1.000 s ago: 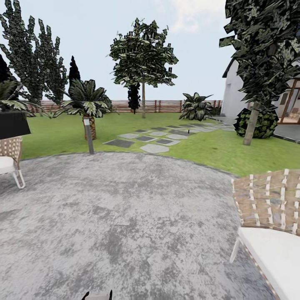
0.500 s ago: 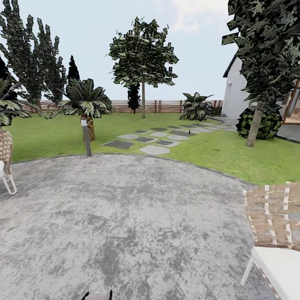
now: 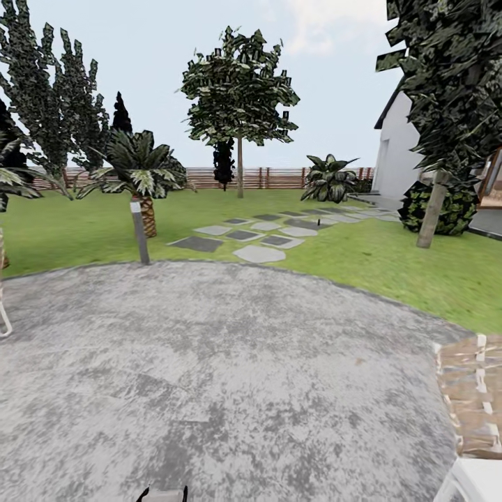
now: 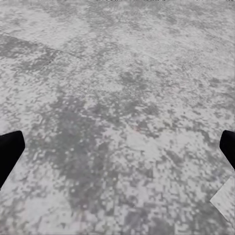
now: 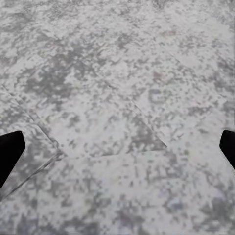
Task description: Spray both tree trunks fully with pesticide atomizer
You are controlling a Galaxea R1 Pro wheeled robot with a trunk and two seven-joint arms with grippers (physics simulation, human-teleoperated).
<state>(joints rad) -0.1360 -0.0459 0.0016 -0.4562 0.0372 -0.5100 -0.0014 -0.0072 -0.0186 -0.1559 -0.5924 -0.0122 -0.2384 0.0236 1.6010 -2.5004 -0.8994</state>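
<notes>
Several trees (image 3: pixel 239 167) ahead, wrists over paving (image 4: pixel 117 98)

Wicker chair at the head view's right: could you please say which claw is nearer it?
Probably right: the wicker chair sits on the robot's right, while the left claw and right claw both hang over grey paving.

Grey stone paving (image 3: pixel 230 376) is spread across the foreground; a woven chair (image 3: pixel 474 404) is seen at four o'clock.
</notes>
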